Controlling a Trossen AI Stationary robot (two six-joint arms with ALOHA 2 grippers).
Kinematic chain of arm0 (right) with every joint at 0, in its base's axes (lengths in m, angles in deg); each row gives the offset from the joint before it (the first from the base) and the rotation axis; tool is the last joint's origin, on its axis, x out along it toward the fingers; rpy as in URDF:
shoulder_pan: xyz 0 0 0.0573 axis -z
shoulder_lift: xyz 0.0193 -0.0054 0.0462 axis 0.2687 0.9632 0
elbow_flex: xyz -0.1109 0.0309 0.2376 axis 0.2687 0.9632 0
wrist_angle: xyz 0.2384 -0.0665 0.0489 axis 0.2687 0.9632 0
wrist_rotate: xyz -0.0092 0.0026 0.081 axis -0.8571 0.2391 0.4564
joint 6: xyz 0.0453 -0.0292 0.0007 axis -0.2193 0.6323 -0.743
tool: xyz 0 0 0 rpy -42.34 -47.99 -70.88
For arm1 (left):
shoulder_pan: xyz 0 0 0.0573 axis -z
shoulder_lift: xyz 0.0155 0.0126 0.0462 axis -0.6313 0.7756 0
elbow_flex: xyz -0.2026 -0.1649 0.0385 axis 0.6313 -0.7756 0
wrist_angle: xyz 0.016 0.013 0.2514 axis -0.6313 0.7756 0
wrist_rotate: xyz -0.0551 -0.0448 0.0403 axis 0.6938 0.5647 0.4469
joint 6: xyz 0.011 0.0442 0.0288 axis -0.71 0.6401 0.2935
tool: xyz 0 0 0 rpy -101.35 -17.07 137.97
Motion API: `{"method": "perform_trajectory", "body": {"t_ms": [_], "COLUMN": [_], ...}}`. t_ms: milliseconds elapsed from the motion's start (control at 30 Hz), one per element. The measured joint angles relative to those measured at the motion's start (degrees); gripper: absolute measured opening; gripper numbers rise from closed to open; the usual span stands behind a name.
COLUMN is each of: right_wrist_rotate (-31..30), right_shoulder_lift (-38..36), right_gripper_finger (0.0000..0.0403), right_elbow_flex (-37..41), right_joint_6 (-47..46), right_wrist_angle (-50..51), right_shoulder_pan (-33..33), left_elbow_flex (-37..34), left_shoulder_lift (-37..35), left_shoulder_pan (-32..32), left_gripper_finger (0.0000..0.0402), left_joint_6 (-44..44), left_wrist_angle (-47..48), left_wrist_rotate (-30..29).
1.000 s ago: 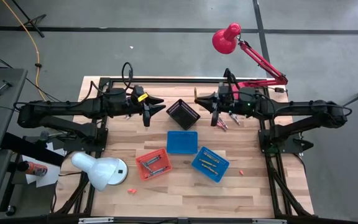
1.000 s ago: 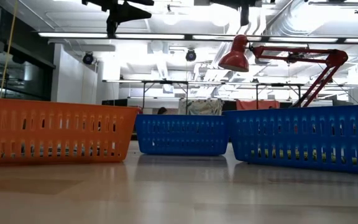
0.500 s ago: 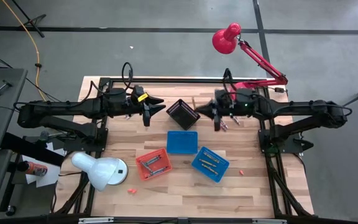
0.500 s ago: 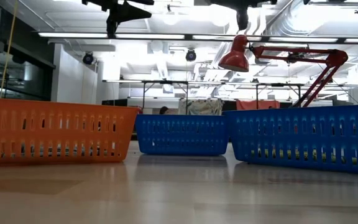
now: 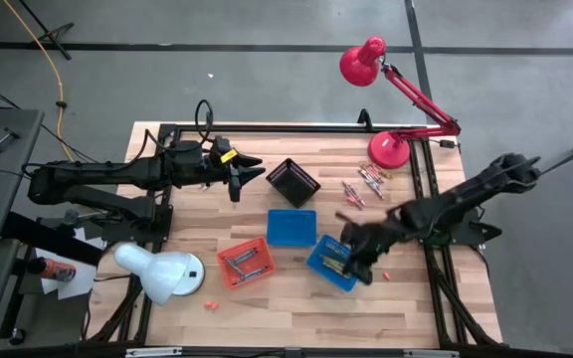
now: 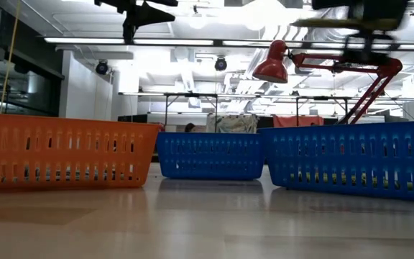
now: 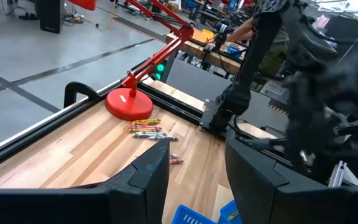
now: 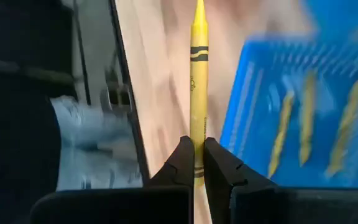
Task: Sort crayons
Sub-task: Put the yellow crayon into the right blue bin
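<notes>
Pale wooden boards made up the table (image 5: pixel 296 293), framed by a dark rail, with bare wood left open along its near edge and between the baskets. Both dark arms reached in from the sides: the left one lay along the far-left part of the top, its left gripper (image 5: pixel 251 170) hovering just beside the black basket (image 5: pixel 292 182) with its fingers apart and nothing between them. The right arm stretched diagonally inward from the right rail, and the right gripper (image 5: pixel 350 246) hung over the blue basket (image 5: pixel 335 262) near the right side of the table. In the right wrist view its fingers (image 8: pixel 181 163) were pressed together on a yellow crayon (image 8: pixel 197 81), the stick pointing straight out past the fingertips, with the basket's mesh rim and several yellow crayons inside it seen beyond. A white lamp (image 5: pixel 159 272) sat at the near-left corner and a red lamp (image 5: pixel 388 151) had its base at the far-right corner, close to the rail. A second blue basket (image 5: pixel 291 227) stood in the middle of the table, and an orange basket (image 5: pixel 246 262) holding a few crayons stood to its near left; the three were near one another but apart. Loose crayons (image 5: pixel 364 184) lay in a small cluster on the bare wood beside the red lamp's base, and single pink bits lay near the front edge.
</notes>
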Motion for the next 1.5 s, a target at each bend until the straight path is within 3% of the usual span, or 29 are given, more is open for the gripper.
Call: {"method": "perform_trajectory", "body": {"t_ms": [167, 367, 900, 1033, 1300, 1500], "right_wrist_rotate": [-1.5, -4.4, -0.7, -0.7, -0.3, -3.4], "right_shoulder_lift": [7.1, 12.4, 12.4, 12.4, 12.3, 9.0], "right_gripper_finger": [0.0005, 0.0005, 0.0007, 0.0035, 0.0141, 0.0172], "right_elbow_flex": [0.0, 0.0, 0.0, 0.0, -0.5, -2.5], "right_joint_6": [-8.3, -11.4, -0.4, -0.4, 4.3, 9.4], "right_wrist_angle": [0.9, 1.9, 5.5, 6.9, 7.3, 8.9], "right_shoulder_pan": [-4.2, -2.6, 2.4, 3.8, 4.4, 4.4], "left_elbow_flex": [0.0, 0.0, 0.0, 0.0, 0.0, 0.0], "left_shoulder_lift": [0.0, 0.0, 0.0, 0.0, 0.0, 0.0], "left_shoulder_pan": [0.0, 0.0, 0.0, 0.0, 0.0, 0.0], "left_gripper_finger": [0.0144, 0.0144, 0.0144, 0.0144, 0.0144, 0.0144], "left_joint_6": [0.0, 0.0, 0.0, 0.0, 0.0, 0.0], "left_wrist_angle": [0.1, 0.1, 0.1, 0.1, 0.1, 0.1], "left_wrist_rotate": [0.0, 0.0, 0.0, 0.0, 0.0, 0.0]}}
